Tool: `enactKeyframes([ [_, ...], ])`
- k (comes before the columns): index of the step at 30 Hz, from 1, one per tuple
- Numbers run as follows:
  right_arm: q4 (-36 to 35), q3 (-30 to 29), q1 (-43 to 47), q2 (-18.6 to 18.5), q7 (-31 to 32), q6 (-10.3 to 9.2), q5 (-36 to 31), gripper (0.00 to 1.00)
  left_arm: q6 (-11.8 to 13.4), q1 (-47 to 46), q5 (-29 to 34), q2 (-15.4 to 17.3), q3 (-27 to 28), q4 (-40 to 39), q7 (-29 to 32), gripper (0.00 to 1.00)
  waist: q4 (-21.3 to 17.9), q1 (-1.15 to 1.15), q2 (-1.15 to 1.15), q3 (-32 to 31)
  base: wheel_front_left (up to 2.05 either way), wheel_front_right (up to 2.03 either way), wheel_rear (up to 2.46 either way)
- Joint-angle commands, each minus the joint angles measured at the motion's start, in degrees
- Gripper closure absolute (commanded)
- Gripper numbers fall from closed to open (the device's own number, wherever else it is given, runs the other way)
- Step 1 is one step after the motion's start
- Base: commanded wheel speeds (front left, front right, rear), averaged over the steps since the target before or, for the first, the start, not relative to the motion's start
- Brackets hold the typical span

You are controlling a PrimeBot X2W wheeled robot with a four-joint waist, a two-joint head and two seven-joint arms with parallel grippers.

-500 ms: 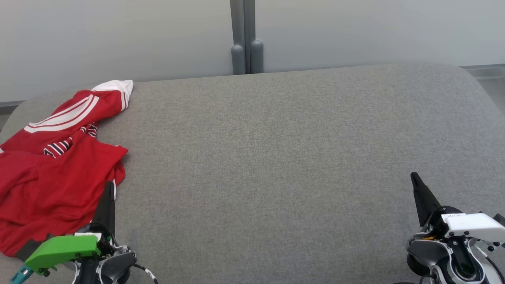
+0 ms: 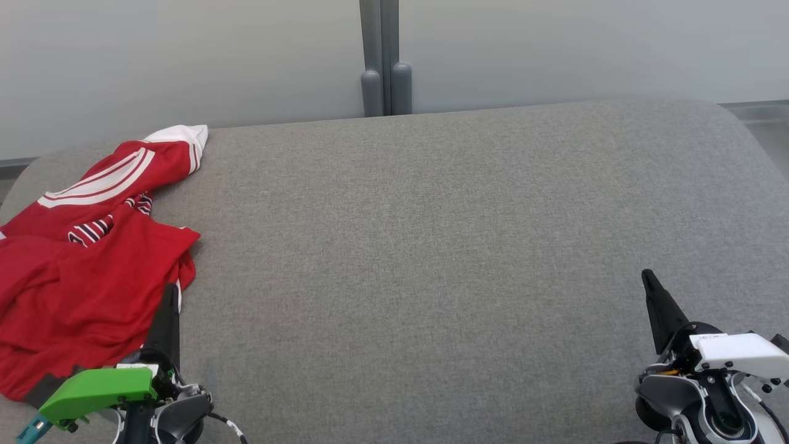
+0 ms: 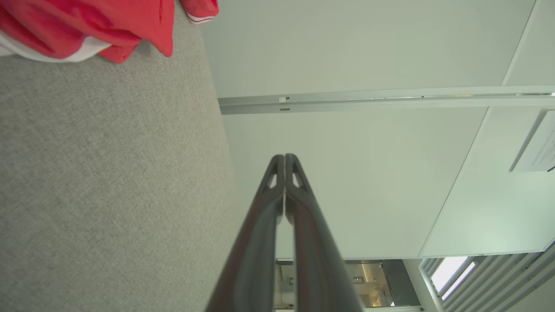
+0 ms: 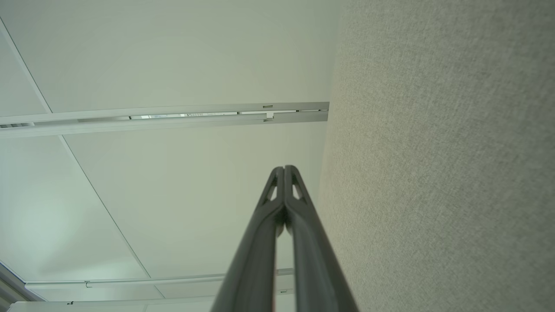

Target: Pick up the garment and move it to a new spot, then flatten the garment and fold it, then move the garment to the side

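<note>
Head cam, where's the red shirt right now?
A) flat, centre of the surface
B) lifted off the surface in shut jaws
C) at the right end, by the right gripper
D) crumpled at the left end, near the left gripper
D: the shirt lies crumpled on the left end of the grey surface, close to the left gripper. The right gripper is far from it. Both pairs of jaws are shut on nothing.

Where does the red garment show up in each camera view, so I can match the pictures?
Head view: the red garment lies crumpled at the left edge, on the grey fabric surface.
Left wrist view: the garment is in the top left corner, on that surface.
Right wrist view: grey fabric surface at right, pale wall at left.
Shared landmark: the grey fabric surface.
</note>
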Motion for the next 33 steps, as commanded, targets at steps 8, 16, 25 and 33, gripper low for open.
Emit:
enactKeyframes([
  [8,-0.2,0.1,-0.5,-0.3,0.1,0.02,0.3,1.00,-0.3,-0.7,0.0,0.4,0.1,-0.1,-0.1,1.00,0.0,0.00,0.00,0.0,0.00,0.00,0.00],
  [16,-0.2,0.1,-0.5,-0.3,0.1,0.02,0.3,1.00,-0.3,-0.7,0.0,0.4,0.1,-0.1,-0.1,1.00,0.0,0.00,0.00,0.0,0.00,0.00,0.00],
  [25,-0.2,0.1,-0.5,-0.3,0.1,0.02,0.3,1.00,-0.3,-0.7,0.0,0.4,0.1,-0.1,-0.1,1.00,0.0,0.00,0.00,0.0,0.00,0.00,0.00],
  [33,-0.2,0.1,-0.5,-0.3,0.1,0.02,0.3,1.00,-0.3,-0.7,0.0,0.4,0.1,-0.1,-0.1,1.00,0.0,0.00,0.00,0.0,0.00,0.00,0.00],
])
